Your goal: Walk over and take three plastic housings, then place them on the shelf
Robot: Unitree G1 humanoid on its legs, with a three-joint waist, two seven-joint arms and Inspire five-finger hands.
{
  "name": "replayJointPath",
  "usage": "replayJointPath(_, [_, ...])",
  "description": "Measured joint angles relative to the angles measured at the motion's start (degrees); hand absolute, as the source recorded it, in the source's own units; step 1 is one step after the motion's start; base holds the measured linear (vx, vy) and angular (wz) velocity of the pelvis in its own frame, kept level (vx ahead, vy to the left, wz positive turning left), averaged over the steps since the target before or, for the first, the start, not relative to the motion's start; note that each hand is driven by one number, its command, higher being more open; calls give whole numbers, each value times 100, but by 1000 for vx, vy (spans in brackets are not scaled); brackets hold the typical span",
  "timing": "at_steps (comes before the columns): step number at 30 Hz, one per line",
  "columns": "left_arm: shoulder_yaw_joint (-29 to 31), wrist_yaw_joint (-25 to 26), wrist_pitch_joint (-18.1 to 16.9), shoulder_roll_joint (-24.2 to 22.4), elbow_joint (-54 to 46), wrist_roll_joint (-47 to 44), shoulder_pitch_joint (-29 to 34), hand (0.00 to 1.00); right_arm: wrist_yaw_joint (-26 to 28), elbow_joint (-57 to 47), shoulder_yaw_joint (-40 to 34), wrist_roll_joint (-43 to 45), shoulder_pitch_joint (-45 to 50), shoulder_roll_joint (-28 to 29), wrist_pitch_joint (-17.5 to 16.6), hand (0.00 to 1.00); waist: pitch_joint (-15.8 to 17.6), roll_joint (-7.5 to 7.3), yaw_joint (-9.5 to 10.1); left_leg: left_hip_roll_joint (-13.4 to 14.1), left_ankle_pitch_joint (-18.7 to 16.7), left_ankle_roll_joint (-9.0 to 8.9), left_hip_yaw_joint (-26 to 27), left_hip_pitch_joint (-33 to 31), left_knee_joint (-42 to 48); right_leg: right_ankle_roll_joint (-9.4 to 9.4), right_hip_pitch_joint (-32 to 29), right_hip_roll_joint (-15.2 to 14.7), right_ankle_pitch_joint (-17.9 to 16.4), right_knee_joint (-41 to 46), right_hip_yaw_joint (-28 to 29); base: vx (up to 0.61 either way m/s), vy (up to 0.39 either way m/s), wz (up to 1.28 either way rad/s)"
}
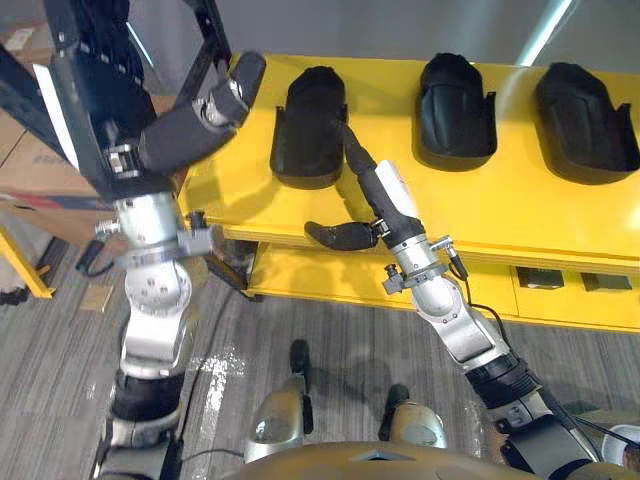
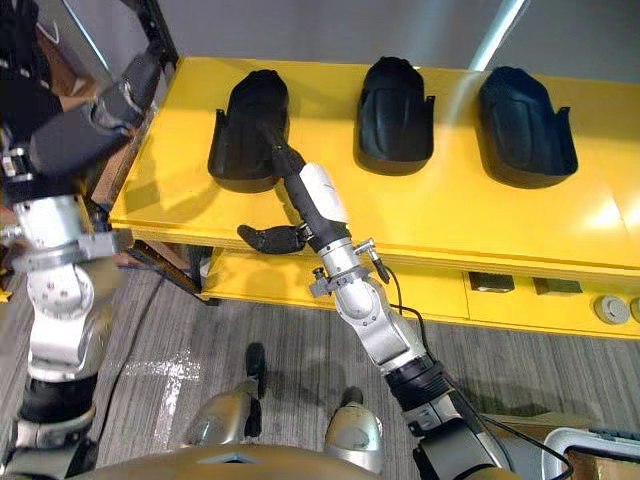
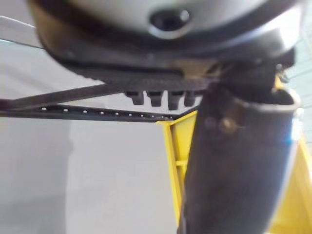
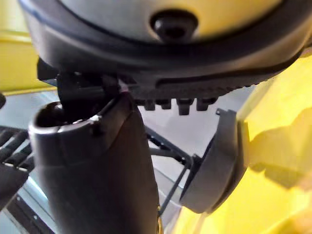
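Observation:
Three black plastic housings lie in a row on the yellow table (image 1: 520,215): left (image 1: 305,105), middle (image 1: 455,100) and right (image 1: 585,115). My right hand (image 1: 385,200) reaches over the table's front edge to the left housing (image 2: 245,125). Its straight fingers (image 1: 355,150) rest on that housing's near right side, and its thumb (image 1: 340,235) sticks out sideways below the table edge. My left hand (image 1: 195,125) hangs raised beside the table's left end, open and holding nothing. It is a short way from the left housing.
A black metal rack (image 1: 90,60) stands at the left, close behind my left hand, with cardboard boxes (image 1: 30,170) under it. The table has a lower yellow shelf (image 1: 545,280) with small parts. A white bin (image 2: 590,450) sits on the floor at lower right.

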Motion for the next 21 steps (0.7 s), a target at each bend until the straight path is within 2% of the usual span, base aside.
replayJointPath(2, [-12,-109,-115,-152,-3,-49,316,100,-319,237,6,-325,-147,16,-5,100,0,0,109,10,10,-9,-40,-20,0,-4,0,11,-3,9,-35,-12,-63,11])
replayJointPath(4, [-49,-179,-235,-259,-51,-200,605,100,-542,322,0,-614,-282,10,3,100,0,0,137,9,14,2,-131,-102,0,-9,-19,20,-6,11,-126,-8,-62,19])
replayJointPath(7, [-118,-270,-264,-370,-87,-275,905,100,-778,466,8,-770,-450,21,37,100,2,-1,271,17,27,12,-168,-190,1,-15,-82,41,-10,15,-153,2,-57,10])
replayJointPath(9, [-135,-375,-384,-428,-87,-464,1093,100,-873,714,15,-879,-605,27,121,100,8,-6,302,9,35,19,-200,-207,1,-26,-80,40,-18,19,-178,23,-69,10])
replayJointPath(12, [-245,-474,-490,-531,-96,-648,1290,100,-1192,1032,-2,-1097,-693,21,420,100,19,-16,427,3,52,-1,-263,-227,1,-61,-63,42,-47,33,-249,25,-65,10])
replayJointPath(16, [-288,-596,-501,-655,-166,-733,1565,100,-1568,1519,-18,-1312,-1148,44,666,100,142,-76,446,12,41,13,-312,-240,1,-79,-72,47,-113,102,-292,11,-81,6])
replayJointPath(21, [-326,-786,-497,-722,-167,-939,1732,100,-1835,1807,-13,-1314,-1559,21,730,100,273,-108,504,26,54,26,-337,-324,2,-93,-153,52,-142,152,-336,8,-67,6])
